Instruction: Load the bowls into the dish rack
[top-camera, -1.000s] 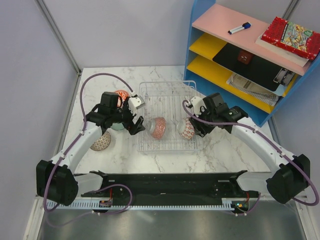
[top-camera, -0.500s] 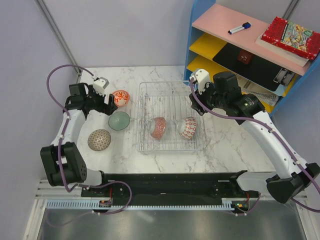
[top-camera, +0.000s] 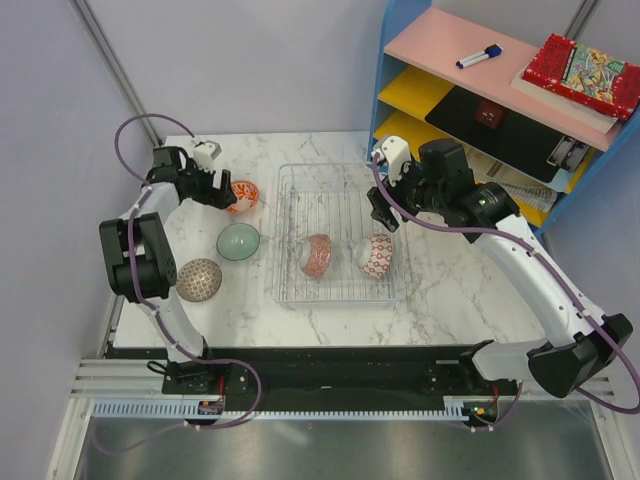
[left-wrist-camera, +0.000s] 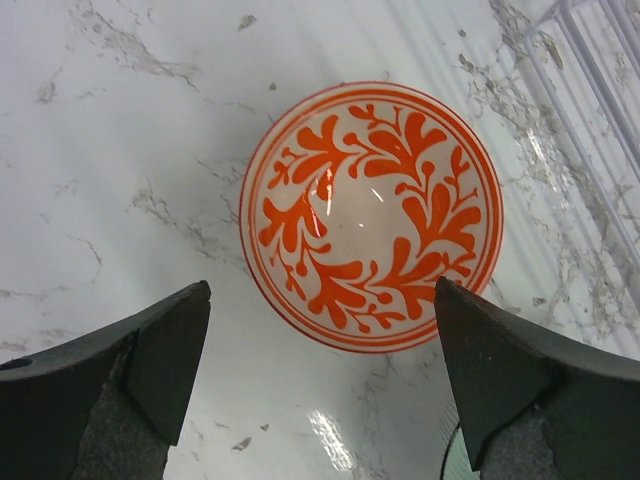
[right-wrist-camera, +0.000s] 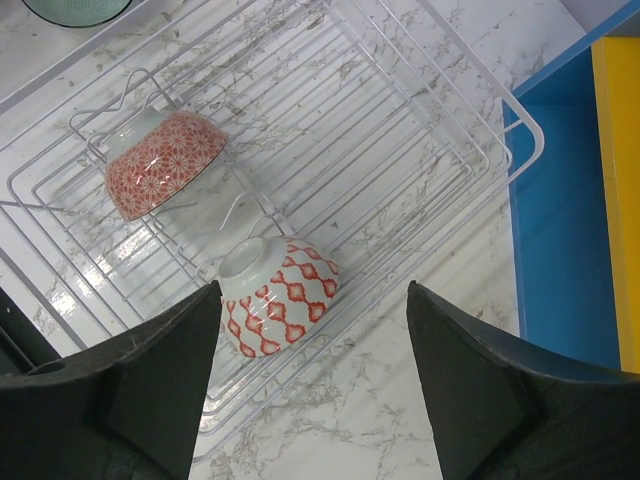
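We log L to R: L tool (left-wrist-camera: 320, 300) spread wide, empty, over orange-leaf bowl (left-wrist-camera: 372, 215) on tabletop (top-camera: 330, 320); teal bowl (top-camera: 238, 241) near; dish rack (top-camera: 335, 195) mid-tabletop w/ star-print bowl (top-camera: 317, 255), diamond-print bowl (top-camera: 376, 256) tipped inside; R tool (right-wrist-camera: 312, 295) released, empty, above rack.

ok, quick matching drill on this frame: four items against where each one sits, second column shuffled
Items
1. orange-patterned bowl
2. red-diamond bowl
3. speckled brown bowl
4. marker

Places
A. on the pink top shelf
B. on the table, closest of the bowls to its near edge
C. on the table, right under the open left end effector
D. lying on its side in the dish rack

Pairs: 1-C, 2-D, 3-B, 4-A
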